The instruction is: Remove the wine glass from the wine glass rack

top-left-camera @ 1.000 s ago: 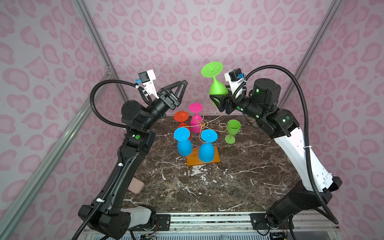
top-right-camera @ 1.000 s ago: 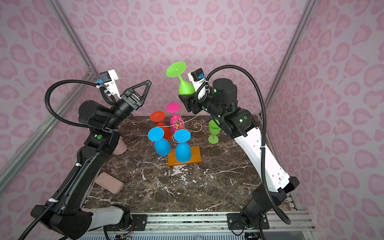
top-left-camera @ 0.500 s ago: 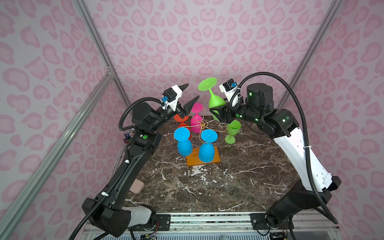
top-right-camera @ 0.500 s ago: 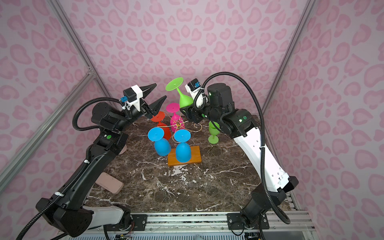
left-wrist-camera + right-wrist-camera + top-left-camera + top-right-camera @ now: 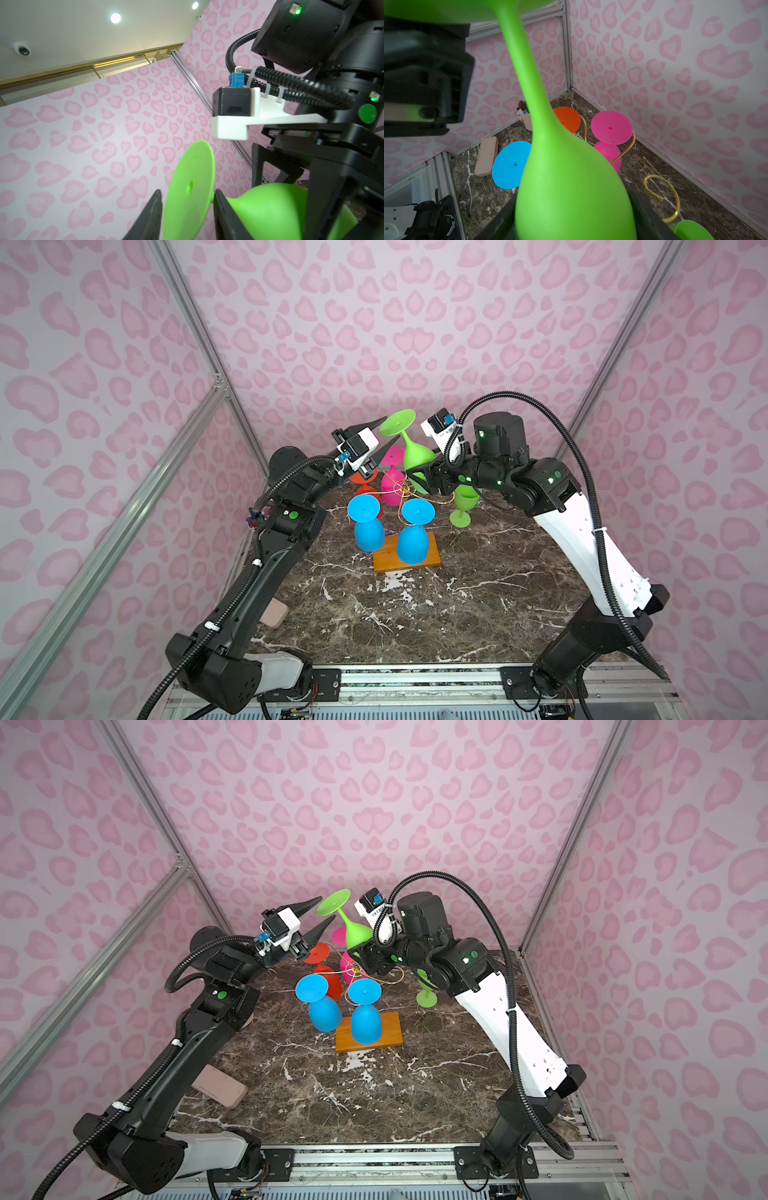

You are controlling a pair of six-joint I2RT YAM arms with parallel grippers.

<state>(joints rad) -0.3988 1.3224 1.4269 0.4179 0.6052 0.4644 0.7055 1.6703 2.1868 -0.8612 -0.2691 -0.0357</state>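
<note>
1. The wine glass rack point(image 5: 384, 561) stands toward the back of the marble table point(image 5: 415, 614), near the rear wall. Broad marble lies between its wooden base and the front rail.
2. The green wine glass point(image 5: 409, 444) is off the rack, tilted foot-up above the wire hub.
3. The right gripper point(image 5: 422, 475) comes in level from the right, clamped on the bowl.
4. The left gripper point(image 5: 392, 428) angles upward, fingers point(image 5: 150, 216) spread on either side of the foot disc, with a thin gap on one side.
5. A second green glass point(image 5: 461, 506) stands upright beside the right arm.
</note>
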